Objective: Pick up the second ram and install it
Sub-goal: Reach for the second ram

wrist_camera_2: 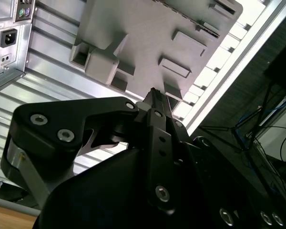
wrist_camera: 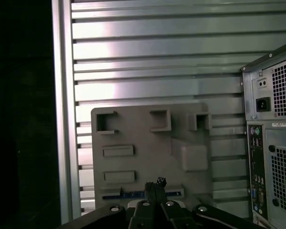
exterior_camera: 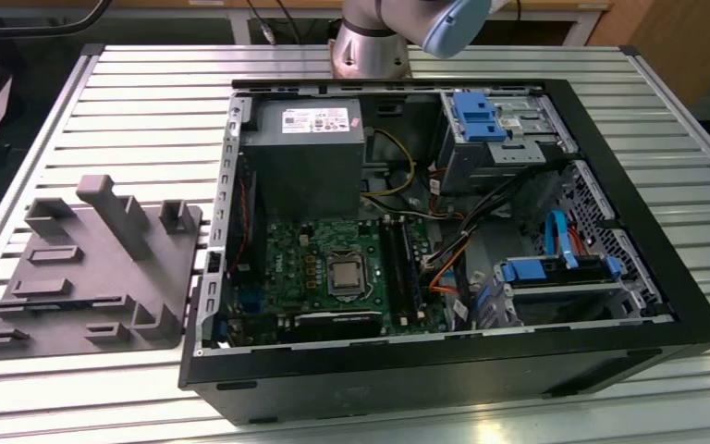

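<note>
The second ram [wrist_camera: 126,194] shows as a thin dark-blue strip lying in a slot of the grey holder tray [wrist_camera: 148,143], close to the tray's edge. In the first wrist view my gripper [wrist_camera: 155,182] hangs high above that strip, its black fingertips together over the strip's middle, with nothing between them. The second wrist view shows the gripper [wrist_camera_2: 155,93] side-on above the same tray [wrist_camera_2: 148,38]. In the exterior view the tray [exterior_camera: 96,268] lies on the slatted table at the exterior view's left, beside the open computer case [exterior_camera: 392,379] with its black memory slots [exterior_camera: 401,268].
The arm's base [exterior_camera: 368,46] stands behind the case. The case's rear panel [wrist_camera: 271,143] with sockets sits close to the tray. Several raised blocks and posts [exterior_camera: 115,208] stick up from the tray. The table edge [wrist_camera: 62,119] drops off beyond the tray.
</note>
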`<state>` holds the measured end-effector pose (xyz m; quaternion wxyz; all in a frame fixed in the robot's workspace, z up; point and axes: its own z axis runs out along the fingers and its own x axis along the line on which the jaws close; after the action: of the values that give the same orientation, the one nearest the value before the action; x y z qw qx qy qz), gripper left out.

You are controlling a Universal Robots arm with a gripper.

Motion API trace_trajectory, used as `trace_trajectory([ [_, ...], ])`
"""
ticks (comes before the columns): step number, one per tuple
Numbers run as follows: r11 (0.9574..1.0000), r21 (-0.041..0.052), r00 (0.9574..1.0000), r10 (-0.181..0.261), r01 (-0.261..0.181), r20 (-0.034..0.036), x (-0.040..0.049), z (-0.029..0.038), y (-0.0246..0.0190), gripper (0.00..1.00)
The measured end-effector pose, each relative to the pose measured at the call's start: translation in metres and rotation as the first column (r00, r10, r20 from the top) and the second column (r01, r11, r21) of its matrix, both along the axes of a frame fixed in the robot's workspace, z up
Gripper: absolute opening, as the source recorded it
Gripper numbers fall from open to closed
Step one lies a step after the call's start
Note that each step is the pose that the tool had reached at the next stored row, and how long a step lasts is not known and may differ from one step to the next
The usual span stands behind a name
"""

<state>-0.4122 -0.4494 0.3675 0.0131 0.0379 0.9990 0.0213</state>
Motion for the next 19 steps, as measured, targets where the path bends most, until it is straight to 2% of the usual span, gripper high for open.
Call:
trace_trajectory([
  [19,1.0000,0.0000,1.0000,0.000,0.000,0.0000,-0.0028,-0.0069,-0.0063,0.11],
])
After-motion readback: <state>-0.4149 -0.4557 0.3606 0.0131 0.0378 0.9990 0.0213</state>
